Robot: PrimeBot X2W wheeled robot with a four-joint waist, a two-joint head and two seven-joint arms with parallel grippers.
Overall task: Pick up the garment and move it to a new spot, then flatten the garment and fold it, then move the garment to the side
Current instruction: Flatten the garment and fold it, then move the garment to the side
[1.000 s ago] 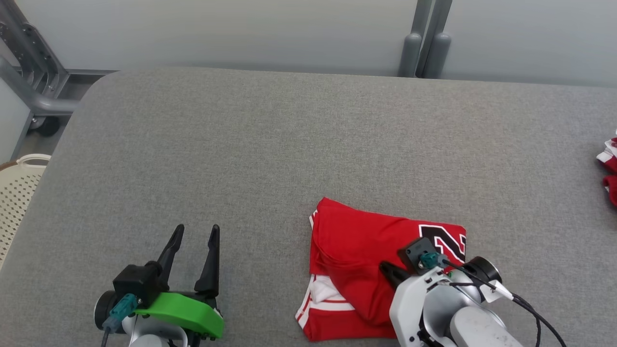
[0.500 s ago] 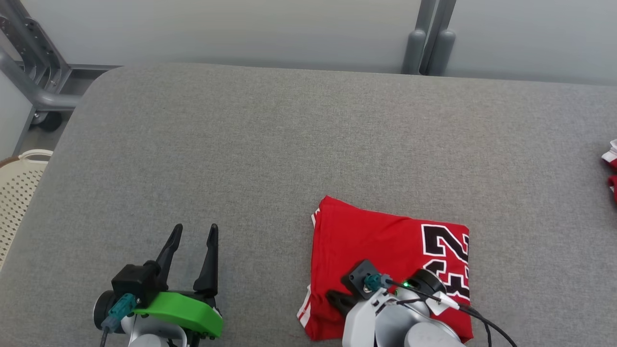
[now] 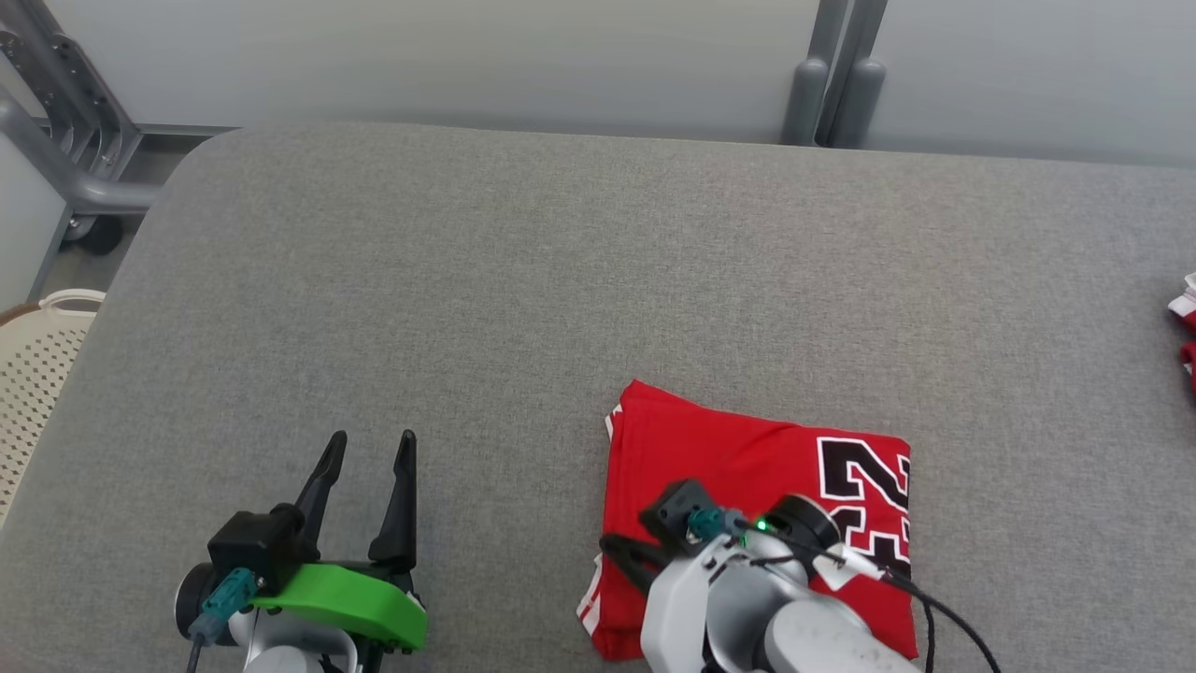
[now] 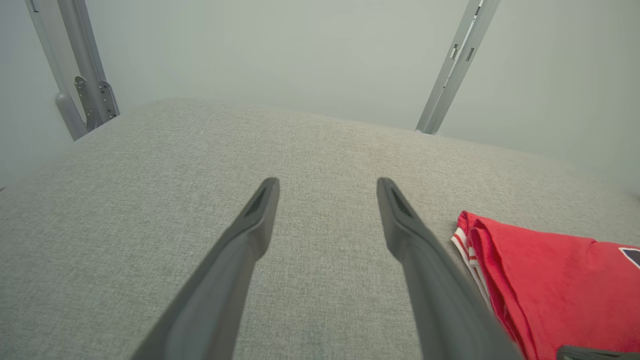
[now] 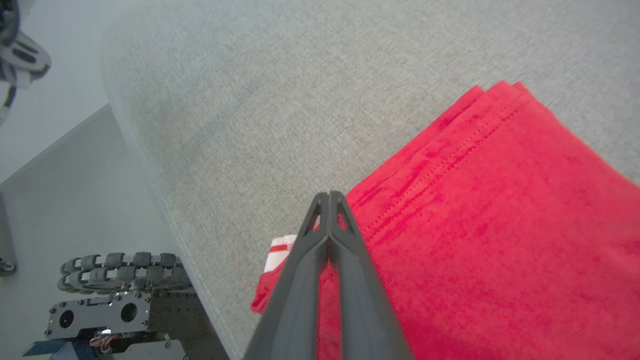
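Your left claw (image 3: 373,437) hovers spread over bare worktop (image 3: 523,280). The folded garment (image 3: 747,458) lies at the near edge, right of centre, seemingly long axis across, number rightward. Your right claw (image 5: 329,196), pressed together on nothing, may drag its top layer open if it slides.

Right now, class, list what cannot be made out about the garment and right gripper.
- Head view: the right arm hides the near part of the red garment and some number print.
- Right wrist view: right gripper shut over the garment's edge; any pinched cloth is hidden.
- Head view: right frame edge cuts off red-and-white cloth.
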